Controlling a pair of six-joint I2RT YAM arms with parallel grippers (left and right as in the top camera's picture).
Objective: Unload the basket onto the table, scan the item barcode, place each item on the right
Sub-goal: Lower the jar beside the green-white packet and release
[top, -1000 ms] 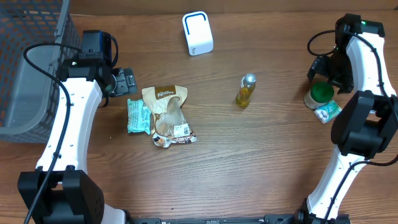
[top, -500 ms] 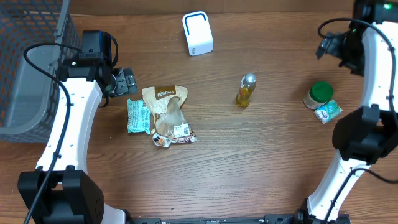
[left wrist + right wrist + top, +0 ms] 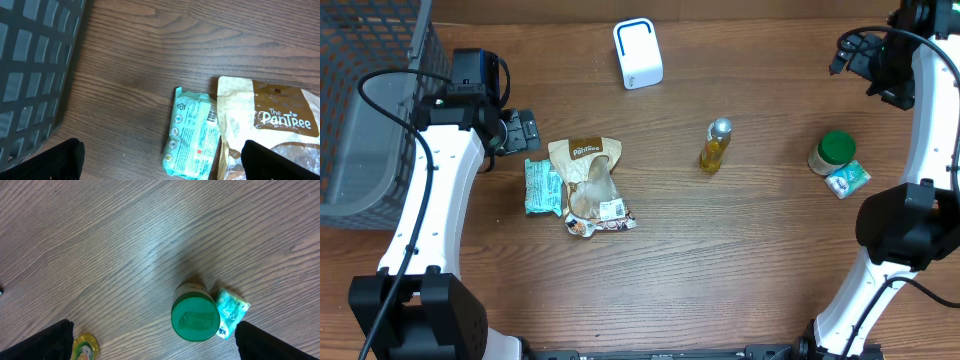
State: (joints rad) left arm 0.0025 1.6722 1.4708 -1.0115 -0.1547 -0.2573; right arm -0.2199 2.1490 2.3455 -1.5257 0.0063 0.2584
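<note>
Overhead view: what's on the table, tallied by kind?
Teal packets: 2
Brown pouch: 1
Bottle: 1
Green-lidded jar: 1
White scanner: 1
Basket: 1
Total: 7

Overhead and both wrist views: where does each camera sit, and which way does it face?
Overhead: above the table, looking straight down; both arms show.
Left wrist: on the left arm, facing down at teal packet and basket; fingertips in bottom corners.
Right wrist: high, facing down at green-lidded jar; fingertips in bottom corners.
Shared: overhead also shows that packet and jar.
</note>
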